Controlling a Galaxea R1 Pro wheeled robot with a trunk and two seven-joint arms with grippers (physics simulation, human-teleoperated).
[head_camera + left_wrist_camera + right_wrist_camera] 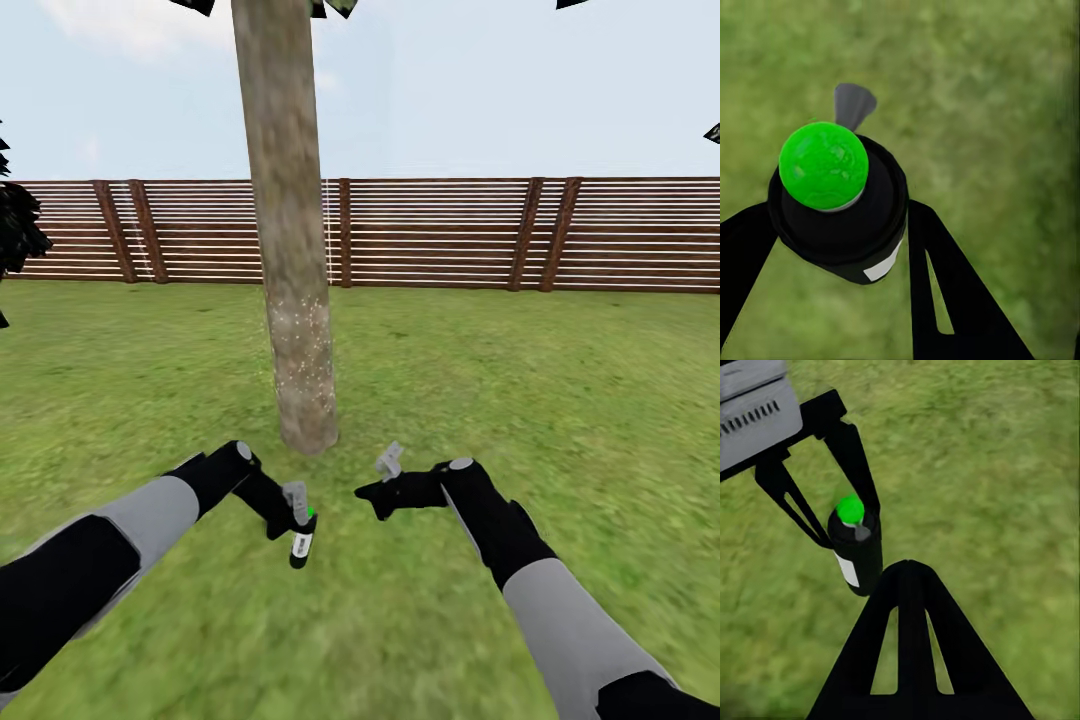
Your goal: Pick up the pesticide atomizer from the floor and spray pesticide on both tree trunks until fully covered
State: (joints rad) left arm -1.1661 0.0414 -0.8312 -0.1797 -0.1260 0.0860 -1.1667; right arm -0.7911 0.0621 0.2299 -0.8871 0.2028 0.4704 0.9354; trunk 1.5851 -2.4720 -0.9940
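Observation:
A thick grey-brown tree trunk [290, 250] rises from the grass [520, 400] straight ahead. Fine white pesticide specks [300, 340] dot its lower part. My left gripper [298, 510] is shut on the small black pesticide atomizer [302, 540], low over the lawn just short of the trunk's base. In the left wrist view the atomizer [840, 217] sits between the two black fingers, its dot glowing green, with a pale label. The right wrist view looks at the atomizer [856, 551] from the side. My right gripper [378, 492] hangs shut and empty a little to the right.
A brown slatted wooden fence [450, 235] closes the lawn behind the tree. A dark conifer [15, 230] pokes in at the far left edge. Open grass spreads to both sides of the trunk and under my arms.

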